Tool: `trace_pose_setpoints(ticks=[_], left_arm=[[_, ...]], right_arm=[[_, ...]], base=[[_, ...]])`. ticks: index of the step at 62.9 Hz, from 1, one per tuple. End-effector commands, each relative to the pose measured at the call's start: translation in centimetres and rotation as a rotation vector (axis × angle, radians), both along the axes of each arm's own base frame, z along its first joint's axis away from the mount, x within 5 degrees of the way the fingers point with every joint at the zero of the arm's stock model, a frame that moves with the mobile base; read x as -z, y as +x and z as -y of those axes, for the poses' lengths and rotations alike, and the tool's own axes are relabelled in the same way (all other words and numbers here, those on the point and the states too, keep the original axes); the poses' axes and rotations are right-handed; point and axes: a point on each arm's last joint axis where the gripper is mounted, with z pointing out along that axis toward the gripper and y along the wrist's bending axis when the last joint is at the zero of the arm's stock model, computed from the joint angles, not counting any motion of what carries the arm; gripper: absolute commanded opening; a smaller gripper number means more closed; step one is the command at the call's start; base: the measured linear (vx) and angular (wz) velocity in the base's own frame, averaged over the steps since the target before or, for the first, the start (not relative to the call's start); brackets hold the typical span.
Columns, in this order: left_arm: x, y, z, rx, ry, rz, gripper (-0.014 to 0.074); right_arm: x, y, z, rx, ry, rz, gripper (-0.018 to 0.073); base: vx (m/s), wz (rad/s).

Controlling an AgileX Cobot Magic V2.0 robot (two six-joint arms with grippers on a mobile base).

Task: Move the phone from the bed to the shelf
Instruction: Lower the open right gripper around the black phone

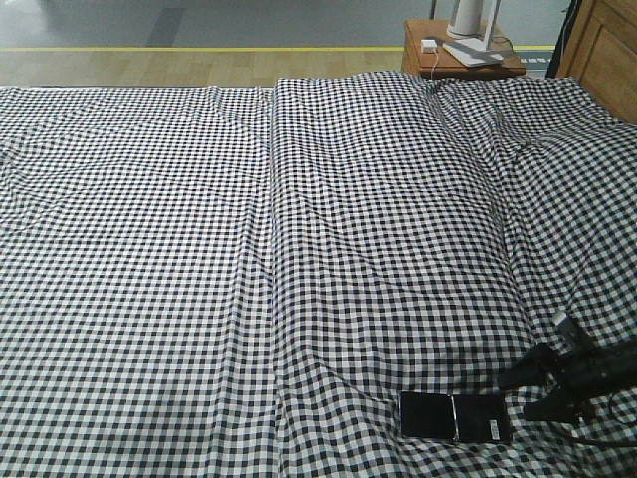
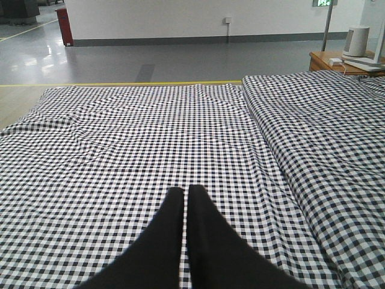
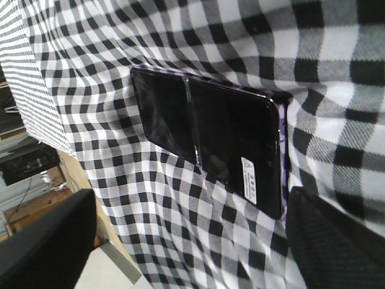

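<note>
Though still moving just beside the phone (image 1: 455, 416), not gripping yet: looks like pre-grasp, nothing lifted. Lies flat on the bed (image 1: 199, 249) near the front edge, right of centre, sticker end toward the right gripper (image 1: 520, 394).

Next, probably: ease forward and down to straddle the phone, then pinch the thin edges without bunching gingham. Glossy and thin, so likely slippery; needs a low, square approach. After that, lift and carry to the shelf, which can't be picked out in any view.

Left to right:
- left gripper (image 2: 184, 194): hovers over bare gingham, fingers pressed together, holds nothing.
- right gripper: spread wide, fingers (image 3: 42, 247) at either side of the wrist view, phone just ahead between them, nearer the right-hand finger. Can't tell if touching. Clamped on nothing.
</note>
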Motion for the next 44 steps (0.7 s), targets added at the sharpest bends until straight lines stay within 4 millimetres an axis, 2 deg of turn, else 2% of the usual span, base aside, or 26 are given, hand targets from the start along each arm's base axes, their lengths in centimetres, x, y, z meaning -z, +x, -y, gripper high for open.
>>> trace_pose_setpoints(ticks=[1,23,31,44], left_arm=[[-0.4,0.0,0.0,-0.003,-0.005,0.071,0.0001],[-0.4,0.0,0.0,-0.003,-0.005,0.071,0.0001],[-0.4,0.0,0.0,-0.003,-0.005,0.071,0.0001],[-0.4,0.0,0.0,-0.003,-0.005,0.071,0.0001]], right_arm=[[-2.2,0.7,0.0,-0.016,0.108,0.062,0.0594],[1.6,-0.2,-0.7,0.016,0.11,0.067,0.0595],[2.1,-0.2,-0.8,0.019,0.115,0.09,0.0595],[1.7,0.5,-0.9,0.072,0.154,0.156,0.0595]], base=[[0.0,0.0],[0.0,0.0],[0.0,0.0],[0.0,0.0]])
